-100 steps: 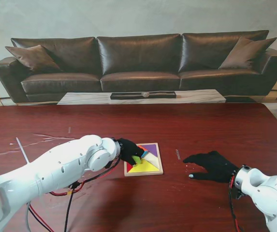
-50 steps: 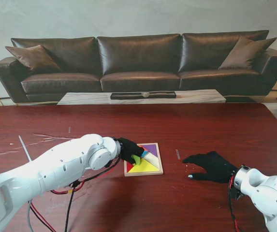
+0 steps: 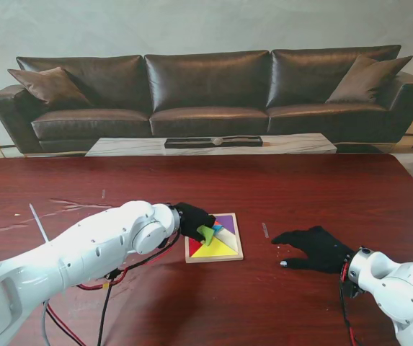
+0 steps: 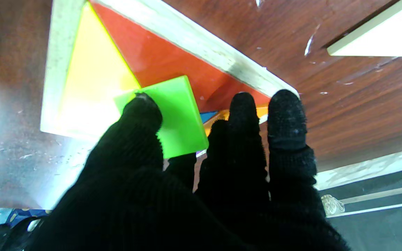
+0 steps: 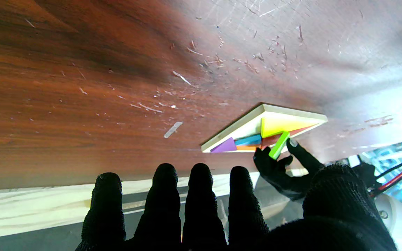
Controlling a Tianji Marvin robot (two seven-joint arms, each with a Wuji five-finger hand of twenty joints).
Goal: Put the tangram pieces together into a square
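A square wooden tray (image 3: 237,254) near the table's middle holds yellow (image 3: 217,249), red, purple (image 3: 225,221), blue and orange pieces. My left hand (image 3: 193,220) is over the tray's left far corner, half open and opening, with a green piece (image 3: 207,233) at its fingers. The green piece is between thumb and fingers, tilted above the red (image 4: 159,57) and yellow (image 4: 92,76) triangles. From the right wrist view the green piece (image 5: 279,145) stands on edge, clear of the tray (image 5: 243,125). My right hand (image 3: 314,247) hovers above the table to the tray's right, fingers spread, holding nothing.
Red and black cables (image 3: 112,277) trail under my left arm. A small strip (image 3: 265,230) lies on the table between tray and right hand. Beyond the table's far edge stand a low stone table (image 3: 213,144) and a dark leather sofa (image 3: 206,94).
My left hand has shifted the green piece right over the tray. The right hand has stayed in place.
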